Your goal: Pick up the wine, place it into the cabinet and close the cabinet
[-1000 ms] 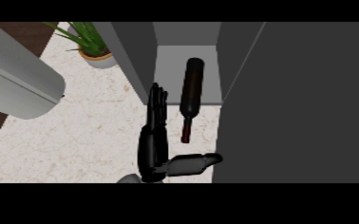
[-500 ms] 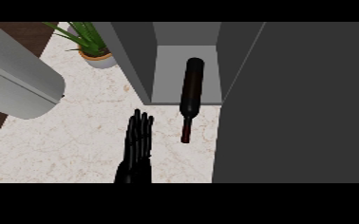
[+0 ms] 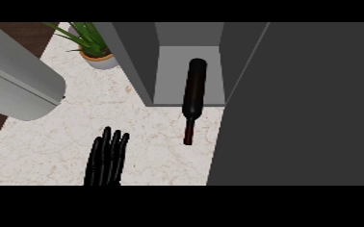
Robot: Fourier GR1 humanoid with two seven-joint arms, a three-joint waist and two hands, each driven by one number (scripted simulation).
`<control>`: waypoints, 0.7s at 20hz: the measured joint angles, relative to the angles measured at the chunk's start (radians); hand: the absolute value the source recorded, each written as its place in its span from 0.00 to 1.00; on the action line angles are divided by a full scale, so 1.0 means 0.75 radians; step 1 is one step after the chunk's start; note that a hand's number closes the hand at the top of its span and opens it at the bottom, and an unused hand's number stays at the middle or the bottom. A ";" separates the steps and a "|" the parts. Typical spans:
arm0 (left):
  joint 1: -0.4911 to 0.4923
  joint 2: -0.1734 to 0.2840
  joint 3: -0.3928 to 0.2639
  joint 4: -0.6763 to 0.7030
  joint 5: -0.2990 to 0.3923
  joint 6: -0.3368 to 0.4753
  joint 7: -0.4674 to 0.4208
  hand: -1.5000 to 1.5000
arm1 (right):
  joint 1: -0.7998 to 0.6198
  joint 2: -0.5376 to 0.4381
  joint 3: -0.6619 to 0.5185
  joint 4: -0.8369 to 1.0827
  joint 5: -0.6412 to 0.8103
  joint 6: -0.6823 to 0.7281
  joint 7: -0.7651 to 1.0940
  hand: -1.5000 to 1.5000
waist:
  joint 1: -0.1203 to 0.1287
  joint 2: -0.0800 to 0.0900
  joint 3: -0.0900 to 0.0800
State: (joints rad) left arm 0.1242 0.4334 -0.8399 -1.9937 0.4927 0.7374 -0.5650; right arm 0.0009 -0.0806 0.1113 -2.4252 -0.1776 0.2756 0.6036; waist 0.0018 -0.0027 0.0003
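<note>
You're seeing one black hand (image 3: 107,158) coming up from the lower edge, left of centre; can't tell from this view which hand it is. Its fingers are pointing straight up the frame, lying side by side w/ nothing in them, not touching anything but hovering over the counter (image 3: 78,120).

The wine bottle (image 3: 192,96) is lying up and to the right of the hand, apart from the fingertips. It's lying on its side, base end sitting inside the cabinet (image 3: 188,60) opening, neck and cap sticking out over the counter toward you. The cabinet door (image 3: 292,106) is standing open, filling the area right of the bottle and well right of the hand.

Up-left of the hand, a potted plant (image 3: 92,48) is sitting by the cabinet's left wall. Further left, a grey rounded object (image 3: 25,84) is showing at the frame edge.
</note>
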 measured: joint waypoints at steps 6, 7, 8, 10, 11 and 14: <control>0.121 0.121 0.091 -0.105 0.047 -0.089 -0.025 0.00 | 0.083 0.036 0.112 0.000 -0.024 0.023 0.046 1.00 | 0.001 -0.002 -0.001; 0.139 0.138 0.120 -0.101 0.066 -0.116 -0.041 0.00 | 0.101 0.043 0.129 0.001 -0.029 0.024 0.058 1.00 | 0.000 -0.002 -0.001; 0.148 0.157 0.151 -0.104 0.084 -0.142 -0.046 0.00 | 0.111 0.055 0.154 0.003 -0.032 0.020 0.070 1.00 | 0.000 -0.001 -0.001; 0.176 0.187 0.213 -0.114 0.117 -0.181 -0.061 0.00 | 0.132 0.066 0.191 0.002 -0.039 0.020 0.092 1.00 | 0.000 -0.001 -0.001; 0.194 0.199 0.238 -0.127 0.131 -0.194 -0.069 0.00 | 0.134 0.078 0.222 0.001 -0.042 0.005 0.116 1.00 | 0.001 -0.001 -0.001; 0.239 0.246 0.324 -0.167 0.185 -0.241 -0.072 0.00 | 0.137 0.091 0.309 -0.002 -0.051 0.006 0.164 1.00 | 0.003 -0.002 -0.001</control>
State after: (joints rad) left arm 0.3036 0.6178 -0.5969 -2.1192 0.6313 0.5566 -0.6191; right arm 0.1035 -0.0121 0.3427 -2.4270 -0.2156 0.2802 0.7265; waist 0.0042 -0.0044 -0.0007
